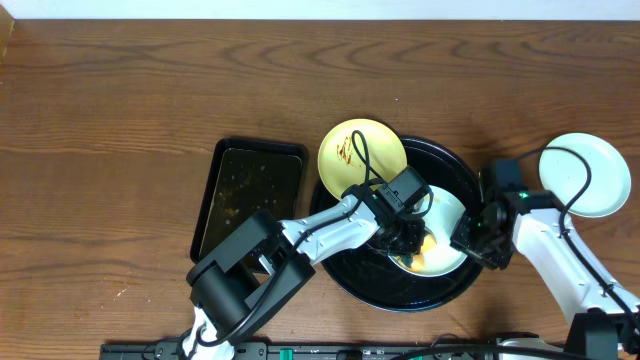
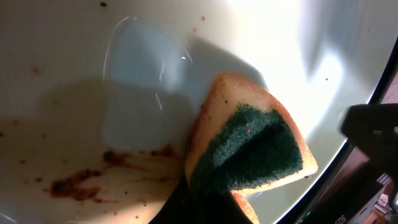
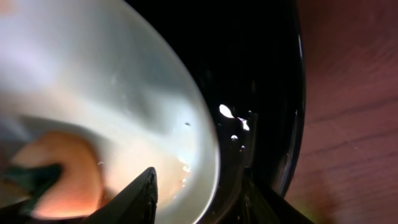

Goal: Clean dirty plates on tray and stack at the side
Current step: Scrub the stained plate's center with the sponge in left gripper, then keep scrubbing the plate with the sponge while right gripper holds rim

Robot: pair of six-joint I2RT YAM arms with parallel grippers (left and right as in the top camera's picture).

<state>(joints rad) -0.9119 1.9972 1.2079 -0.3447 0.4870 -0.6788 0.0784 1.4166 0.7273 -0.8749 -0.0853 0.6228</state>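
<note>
The round black tray (image 1: 452, 163) holds a pale plate (image 1: 447, 212) with brown smears (image 2: 78, 184). My left gripper (image 1: 410, 238) is shut on a yellow sponge with a green scouring face (image 2: 249, 146) and presses it on this plate (image 2: 155, 68). My right gripper (image 1: 468, 243) is closing on the plate's right rim (image 3: 208, 155), one finger over the plate and one outside it, above the tray (image 3: 261, 74). A pale yellow plate (image 1: 362, 153) with brown marks rests on the tray's upper left rim. Another pale plate (image 1: 590, 175) lies on the table at the right.
A rectangular black tray (image 1: 250, 195) lies left of the round tray. The brown wooden table (image 1: 120, 120) extends to the left and back.
</note>
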